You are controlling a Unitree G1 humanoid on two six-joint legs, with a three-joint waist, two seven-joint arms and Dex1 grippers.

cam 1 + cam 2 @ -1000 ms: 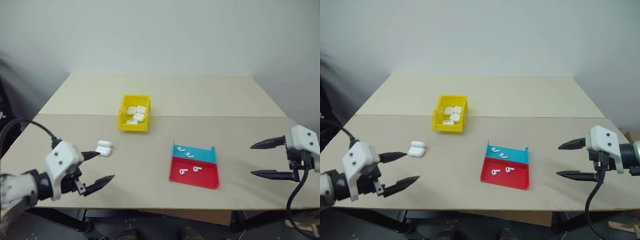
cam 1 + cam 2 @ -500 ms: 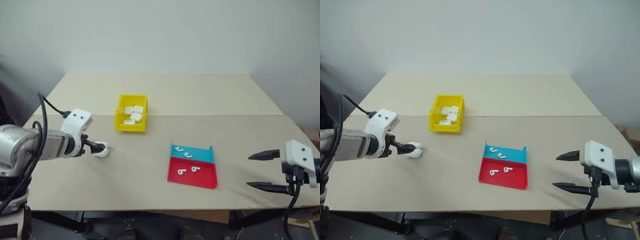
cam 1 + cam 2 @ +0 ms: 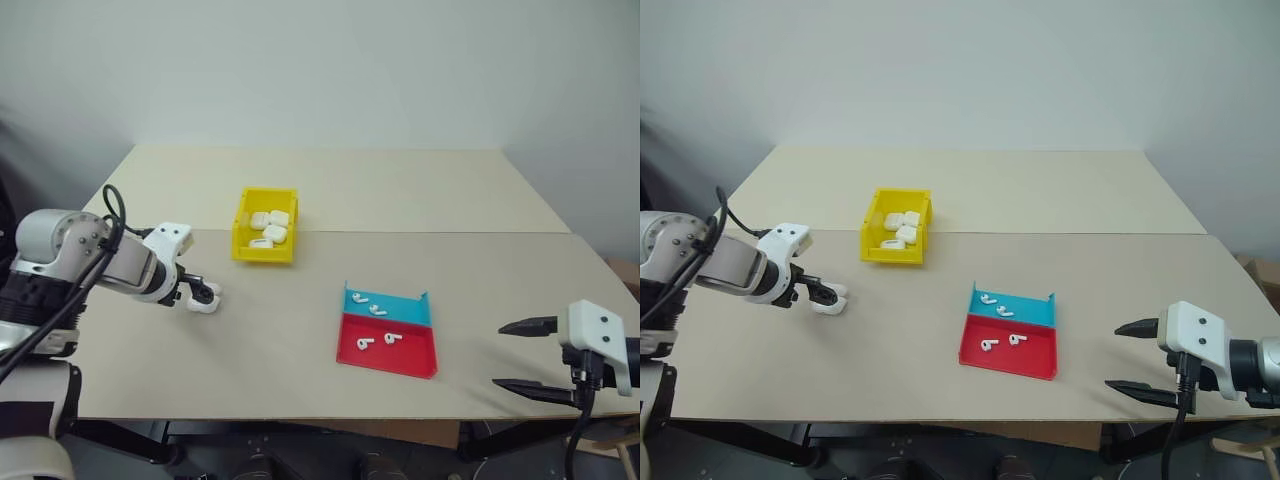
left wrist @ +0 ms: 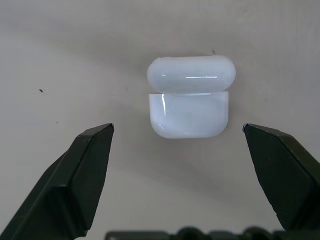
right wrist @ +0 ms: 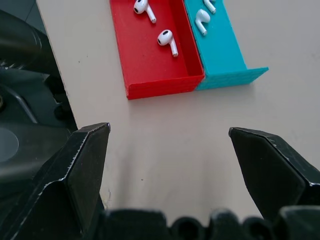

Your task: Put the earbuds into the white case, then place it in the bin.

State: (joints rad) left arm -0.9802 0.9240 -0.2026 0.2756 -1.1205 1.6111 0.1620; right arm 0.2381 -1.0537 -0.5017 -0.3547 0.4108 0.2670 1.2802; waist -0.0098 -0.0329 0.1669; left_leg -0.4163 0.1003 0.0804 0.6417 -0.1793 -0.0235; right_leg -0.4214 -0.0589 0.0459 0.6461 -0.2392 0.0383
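Beige table (image 3: 300,340). Yellow bin (image 3: 266,240) beyond left hand (image 4: 177,150), several cases inside. Released left hand straddling white case (image 4: 189,96), untouched. Released right hand (image 5: 170,160) near tray (image 5: 150,60) with earbuds (image 5: 167,40).

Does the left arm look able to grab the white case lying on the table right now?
Probably yes. The left tool is open right over the white case, one finger on either side, and nothing else lies between them on the table.
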